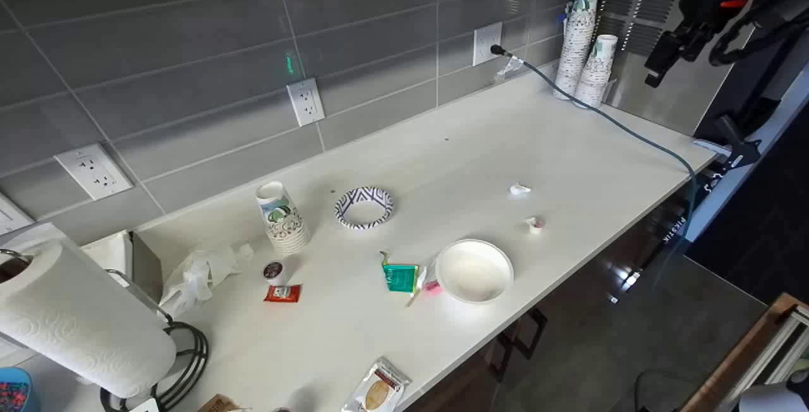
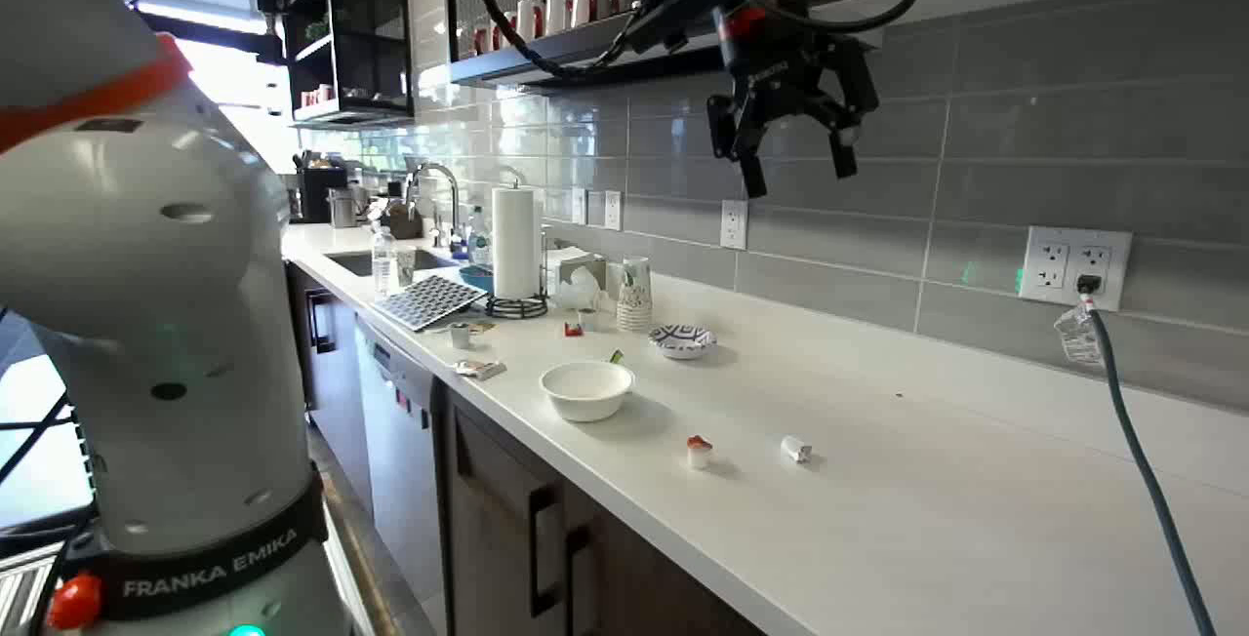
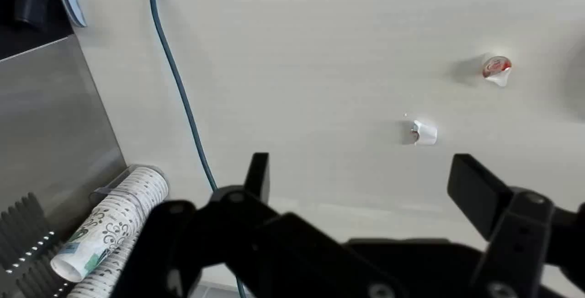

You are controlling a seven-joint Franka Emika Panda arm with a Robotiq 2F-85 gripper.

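Observation:
High above the white counter, my gripper [image 2: 800, 171] stands open, its black fingers [image 2: 752, 176] spread with nothing between them. In the wrist view the gripper [image 3: 358, 170] points down at bare counter surface. Nearest to it lies a small white creamer cup [image 3: 426, 134], tipped on its side, beyond the right finger's side of the gap. Farther off, an upright creamer cup [image 3: 497, 66] has a red, partly peeled lid. A white bowl [image 2: 585, 408] stands near the counter's front edge, and behind it sits a blue-patterned paper bowl [image 2: 683, 345]. The gripper touches none of these.
A dark cable [image 1: 632, 133] runs from the wall outlet [image 1: 486, 44] across the counter. Stacked paper cups [image 1: 577, 45] stand by a steel appliance [image 1: 670, 90]. Farther along are more cups [image 1: 284, 222], a green wrapper [image 1: 401, 278], a red packet [image 1: 282, 293] and a paper towel roll [image 1: 82, 323].

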